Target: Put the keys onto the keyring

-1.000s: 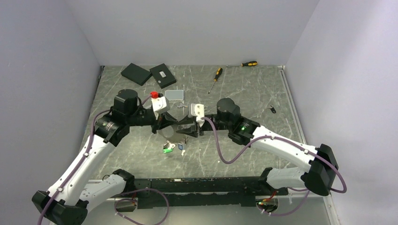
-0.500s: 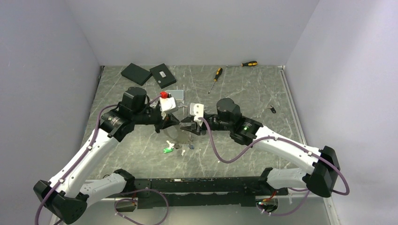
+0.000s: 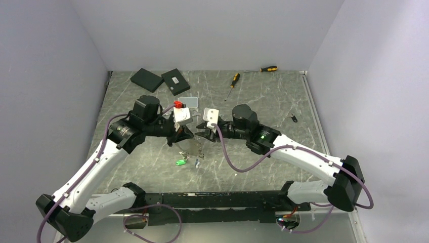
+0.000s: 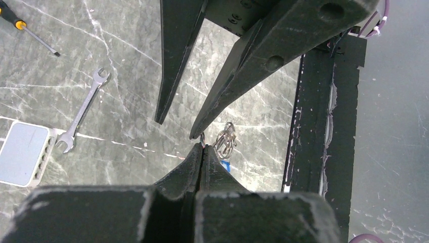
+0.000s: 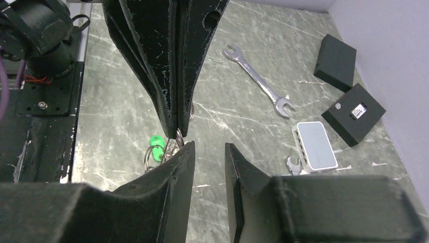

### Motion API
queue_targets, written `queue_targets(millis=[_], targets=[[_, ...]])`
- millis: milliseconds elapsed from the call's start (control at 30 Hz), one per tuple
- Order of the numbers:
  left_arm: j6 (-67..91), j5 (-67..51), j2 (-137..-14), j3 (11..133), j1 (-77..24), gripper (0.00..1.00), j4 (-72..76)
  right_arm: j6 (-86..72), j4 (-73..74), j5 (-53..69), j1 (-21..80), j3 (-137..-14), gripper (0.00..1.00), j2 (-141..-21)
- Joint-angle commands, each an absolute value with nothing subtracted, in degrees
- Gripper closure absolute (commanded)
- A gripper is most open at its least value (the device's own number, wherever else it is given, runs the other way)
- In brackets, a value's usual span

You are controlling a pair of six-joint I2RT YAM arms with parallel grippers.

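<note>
Top view, claws: left claw [image 3: 183, 136] and right claw [image 3: 199, 136] meet tip to tip over the middle of the worktop [image 3: 263, 96].
Top view, keyring: the keyring [image 3: 191, 148] hangs below the two claws.
Top view, keys: the green-tagged key [image 3: 179, 162] and blue-tagged key [image 3: 196, 161] sit under the loop, toward the near edge. Hanging or lying, I cannot tell.
Left wrist, left claw: fingers pressed together, pinching the keyring wire.
Left wrist, right claw: fingers apart, one tip beside the pinch.
Left wrist, spanner: the spanner [image 4: 83, 111] lies flat, its lower end touching the small white network switch.
Right wrist, right claw: spread, holding nothing.
Right wrist, green-tagged key: just beside the right claw's left finger, with small rings.
</note>
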State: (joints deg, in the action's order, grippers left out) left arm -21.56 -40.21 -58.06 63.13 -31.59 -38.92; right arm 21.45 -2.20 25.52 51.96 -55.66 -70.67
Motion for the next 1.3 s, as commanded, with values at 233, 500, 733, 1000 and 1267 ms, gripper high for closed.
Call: queue_targets(millis=[233, 500, 733, 1000, 1267], targets=[[-21.8, -40.7, -57.5, 65.1, -31.7, 1.0, -38.1, 22.6, -0.3, 27.2, 51.9, -59.6, 0.67, -70.7], [-21.8, -40.4, -57.4, 65.3, -31.7, 1.0, -38.3, 25.5, 7.1, 29.9, 51.6, -62.1, 0.67, -71.1], [-21.5, -40.7, -57.2, 65.1, -31.8, 1.0, -37.7, 24.3, 5.8, 33.3, 51.4, -61.8, 0.67, -71.6], [-21.4, -41.6, -56.7, 65.2, -31.8, 1.0, -37.5, 22.7, 1.4, 33.3, 51.4, -61.1, 0.7, -72.6], [-21.2, -42.8, -56.7, 65.2, -31.7, 1.0, -36.8, 21.4, -2.1, 32.3, 51.3, -60.7, 0.76, -73.6]])
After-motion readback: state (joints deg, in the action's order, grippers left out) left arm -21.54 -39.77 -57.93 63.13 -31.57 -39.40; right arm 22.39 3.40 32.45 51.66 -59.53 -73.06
